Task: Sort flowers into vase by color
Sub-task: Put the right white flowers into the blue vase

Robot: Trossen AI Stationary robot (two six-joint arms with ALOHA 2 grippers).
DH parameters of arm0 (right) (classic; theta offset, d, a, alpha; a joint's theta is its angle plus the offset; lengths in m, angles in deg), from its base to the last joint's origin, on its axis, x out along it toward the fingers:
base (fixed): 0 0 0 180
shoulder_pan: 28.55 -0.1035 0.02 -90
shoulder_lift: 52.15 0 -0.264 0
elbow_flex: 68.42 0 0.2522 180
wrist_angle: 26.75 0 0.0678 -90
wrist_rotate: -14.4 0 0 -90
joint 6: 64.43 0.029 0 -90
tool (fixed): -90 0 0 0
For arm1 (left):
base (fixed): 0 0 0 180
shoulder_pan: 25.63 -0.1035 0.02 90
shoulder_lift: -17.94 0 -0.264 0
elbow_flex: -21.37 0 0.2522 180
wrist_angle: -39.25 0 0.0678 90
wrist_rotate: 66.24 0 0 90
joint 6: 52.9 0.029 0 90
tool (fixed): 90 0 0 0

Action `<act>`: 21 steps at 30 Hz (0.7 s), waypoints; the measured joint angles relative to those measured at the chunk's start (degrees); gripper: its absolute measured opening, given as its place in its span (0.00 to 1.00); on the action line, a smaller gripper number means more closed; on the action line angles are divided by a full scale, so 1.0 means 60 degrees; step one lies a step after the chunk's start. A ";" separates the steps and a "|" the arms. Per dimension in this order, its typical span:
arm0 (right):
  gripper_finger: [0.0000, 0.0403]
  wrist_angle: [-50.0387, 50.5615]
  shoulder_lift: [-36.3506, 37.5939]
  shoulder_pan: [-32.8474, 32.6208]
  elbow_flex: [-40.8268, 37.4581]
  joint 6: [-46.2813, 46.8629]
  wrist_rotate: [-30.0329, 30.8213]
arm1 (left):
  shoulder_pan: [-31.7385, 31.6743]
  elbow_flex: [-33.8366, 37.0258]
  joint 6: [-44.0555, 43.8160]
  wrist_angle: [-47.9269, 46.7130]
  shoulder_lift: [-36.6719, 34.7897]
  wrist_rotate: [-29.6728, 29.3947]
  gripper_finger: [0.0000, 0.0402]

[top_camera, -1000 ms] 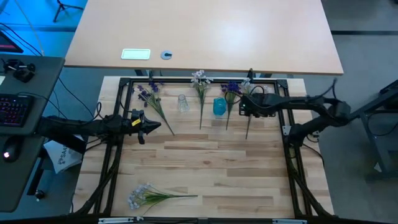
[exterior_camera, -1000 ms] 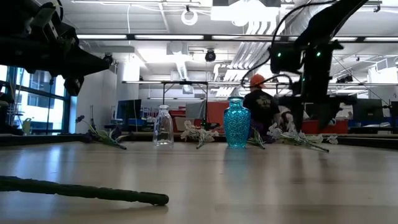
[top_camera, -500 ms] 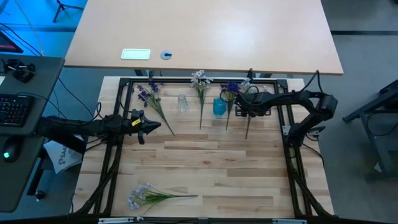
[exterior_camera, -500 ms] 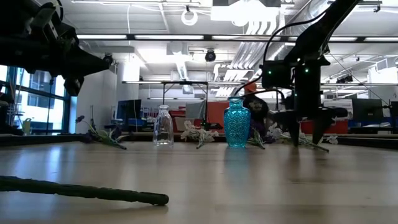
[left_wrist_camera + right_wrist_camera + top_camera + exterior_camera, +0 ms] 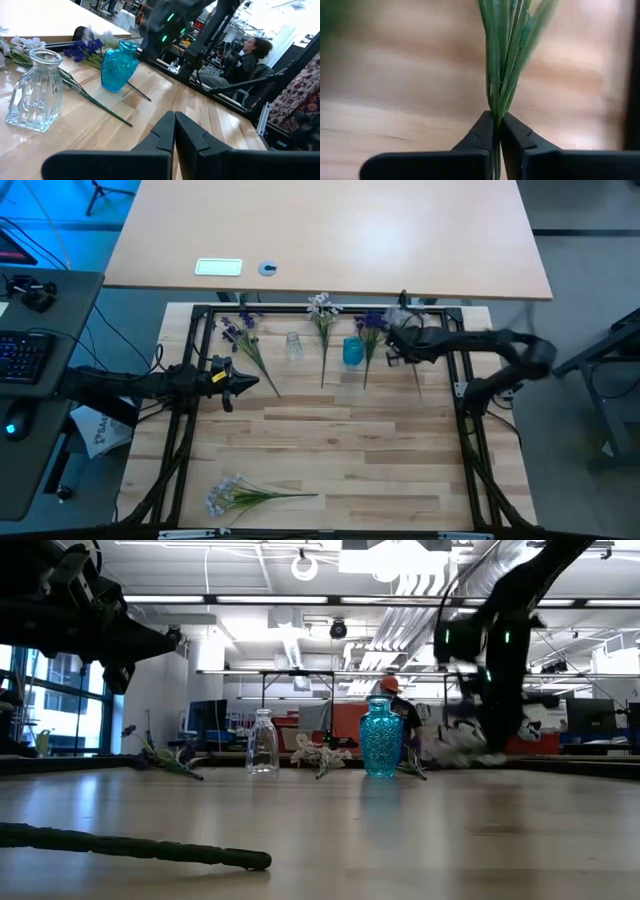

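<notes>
Vases first: the clear glass vase (image 5: 293,345) and the blue vase (image 5: 352,351) stand side by side near the far edge of the tabletop (image 5: 330,440), and neither has a stem in it as far as the high view shows; the low view confirms both upright, the blue one (image 5: 380,737) just right of the clear one (image 5: 262,742). Over at the right, the right end effector (image 5: 396,346) sits close beside the blue vase, fingers pinched tight on a bunch of green stems (image 5: 506,55), and the wrist view shows the stems running straight out along the line of the fingers. That sprig (image 5: 412,365) trails its stem toward the near side. On the far row, a purple sprig (image 5: 243,340), a white sprig (image 5: 323,330) and another purple sprig (image 5: 370,332) lie flat, blossoms toward the far edge, stems pointing nearer. A pale sprig (image 5: 240,494) lies alone at the near left, long axis running across the tabletop. The left end effector (image 5: 240,385) hovers at the left side, fingers pressed together on nothing.
</notes>
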 joint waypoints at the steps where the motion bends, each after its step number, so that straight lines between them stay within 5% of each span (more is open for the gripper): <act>1: 0.02 0.0054 0.0627 -0.0094 0.0015 0.0012 0.0036 | 0.0000 0.0000 0.0001 -0.0002 0.0003 -0.0001 0.00; 8: 0.01 0.0337 0.4538 -0.0554 0.0003 -0.0551 0.0840 | 0.0000 0.0000 0.0003 -0.0003 0.0003 0.0000 0.00; 12: 0.01 -0.2214 0.5605 -0.1069 0.0010 -0.1781 -0.0067 | 0.0000 0.0000 0.0003 -0.0003 0.0000 0.0001 0.00; 16: 0.00 -0.5480 0.5164 -0.1923 0.0019 -0.3850 -0.0636 | 0.0000 0.0000 0.0001 -0.0004 0.0000 0.0001 0.00; 21: 0.00 -0.9284 0.3053 -0.2618 0.0021 -0.5687 -0.1687 | 0.0000 0.0000 0.0003 -0.0004 0.0000 0.0001 0.00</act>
